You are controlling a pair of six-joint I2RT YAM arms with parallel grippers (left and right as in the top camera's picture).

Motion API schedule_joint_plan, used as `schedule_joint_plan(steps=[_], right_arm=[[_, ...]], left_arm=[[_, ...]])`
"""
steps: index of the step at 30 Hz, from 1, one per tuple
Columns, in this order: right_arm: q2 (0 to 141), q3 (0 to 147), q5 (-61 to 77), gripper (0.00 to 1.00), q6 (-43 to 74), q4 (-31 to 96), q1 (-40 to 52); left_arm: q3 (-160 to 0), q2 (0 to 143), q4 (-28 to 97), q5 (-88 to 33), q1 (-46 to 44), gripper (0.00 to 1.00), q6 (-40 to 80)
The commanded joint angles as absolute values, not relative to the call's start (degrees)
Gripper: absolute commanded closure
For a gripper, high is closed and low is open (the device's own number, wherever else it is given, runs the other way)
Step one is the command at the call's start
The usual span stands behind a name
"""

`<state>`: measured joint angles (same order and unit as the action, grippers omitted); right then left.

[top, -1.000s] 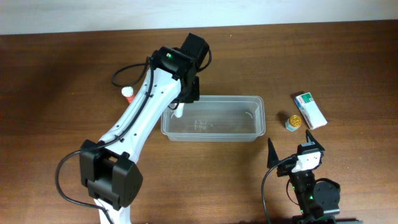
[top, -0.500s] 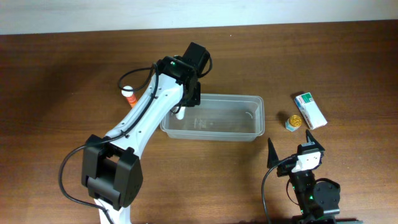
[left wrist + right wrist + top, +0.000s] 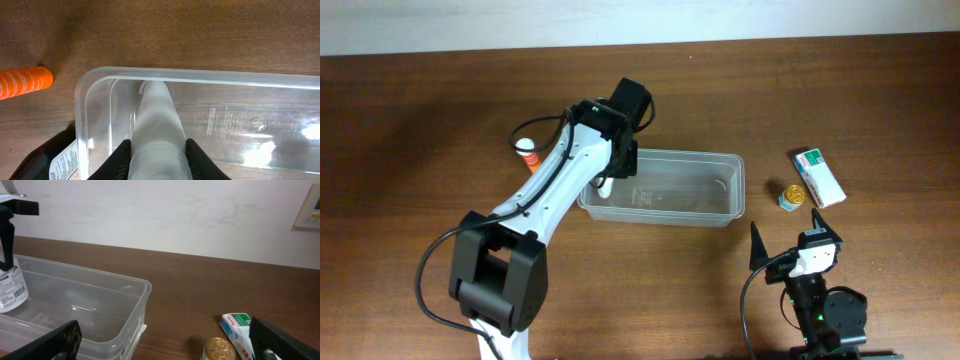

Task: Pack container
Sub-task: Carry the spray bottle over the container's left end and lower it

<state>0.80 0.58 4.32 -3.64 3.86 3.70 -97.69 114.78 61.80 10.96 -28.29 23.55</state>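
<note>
Bench: we see a dark wooden table [image 3: 410, 120]; both arms rise from its near edge.
Container: the clear tub [image 3: 690, 195] sits open side up near the middle of the bench, a little toward the right edge.
Container axis: its long axis runs left to right, about parallel to the far edge. One short end points at the left edge and the other at the right edge.
Left gripper: we see the left gripper [image 3: 156, 159] over the tub's left end. Its jaws are partly closed and press both sides of a white bottle [image 3: 155, 115].
White bottle: it hangs inside the left end of the tub. We cannot tell whether it touches the floor.
Right gripper: the right gripper [image 3: 793, 240] is spread wide near the near edge and holds nothing, well apart from the tub.
Cardboard box: a white-and-green box [image 3: 818, 176] lies toward the right edge.
Orange bottle: an orange bottle [image 3: 527, 152] stands on the wood beyond the tub's left end.
Jar: a small gold-lidded jar [image 3: 793, 194] stands just beside the box.
</note>
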Motion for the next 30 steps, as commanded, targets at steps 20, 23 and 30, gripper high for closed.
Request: schedule_joint_plan(steps=[20, 23, 30], right_arm=[[0.4, 0.3, 4.0, 0.02, -3.9, 4.2, 3.2], [0.4, 0.3, 4.0, 0.02, -3.9, 4.2, 3.2], [0.4, 0.3, 4.0, 0.02, -3.9, 4.2, 3.2]], left_arm=[[-96.6, 114.7, 62.0, 8.9, -27.6, 0.65, 20.9], [-96.6, 114.7, 62.0, 8.9, -27.6, 0.60, 20.9], [-96.6, 114.6, 62.2, 9.0, -27.6, 0.57, 20.9]])
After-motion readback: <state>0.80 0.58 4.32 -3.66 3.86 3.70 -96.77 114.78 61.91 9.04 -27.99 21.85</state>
